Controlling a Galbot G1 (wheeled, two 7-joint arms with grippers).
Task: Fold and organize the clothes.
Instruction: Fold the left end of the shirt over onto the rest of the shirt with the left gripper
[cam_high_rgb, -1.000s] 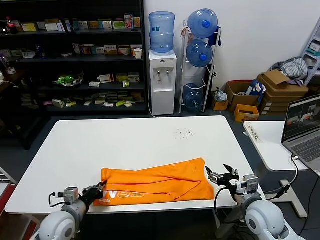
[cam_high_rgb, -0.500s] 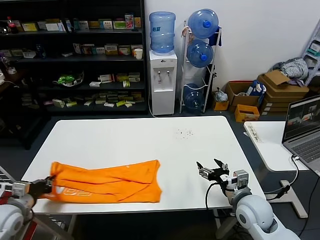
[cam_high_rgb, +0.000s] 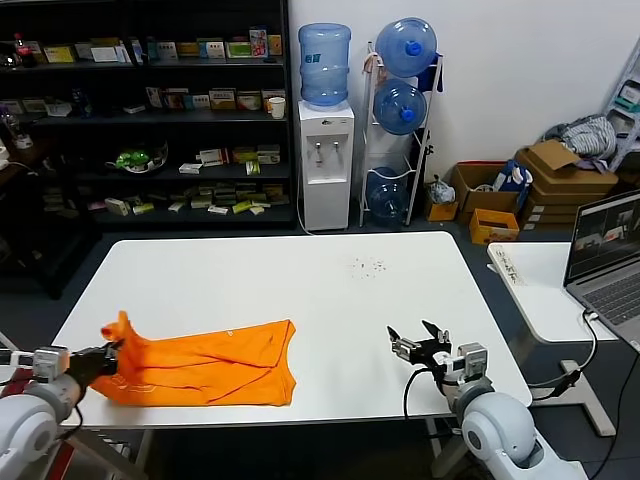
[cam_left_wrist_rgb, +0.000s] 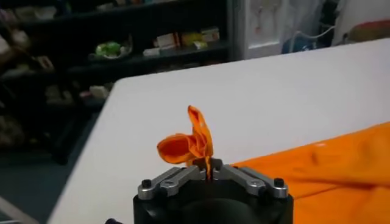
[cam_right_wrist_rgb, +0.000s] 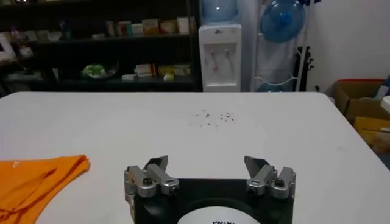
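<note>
So your left gripper (cam_high_rgb: 100, 357) is pinching a bunched end of the bright orange cotton T-shirt (cam_high_rgb: 205, 365), jaws pressed tight on the cloth at the table's 8 o'clock corner. Shirt lies long-folded along the near edge of the white rectangular table (cam_high_rgb: 270, 290), around 7 o'clock. Your right gripper (cam_high_rgb: 418, 346) hovers spread and empty at 5 o'clock, well apart from the cloth. Likely best: keep the pinch firm, carry the end flat toward 3 o'clock, avoid dragging wrinkles.
</note>
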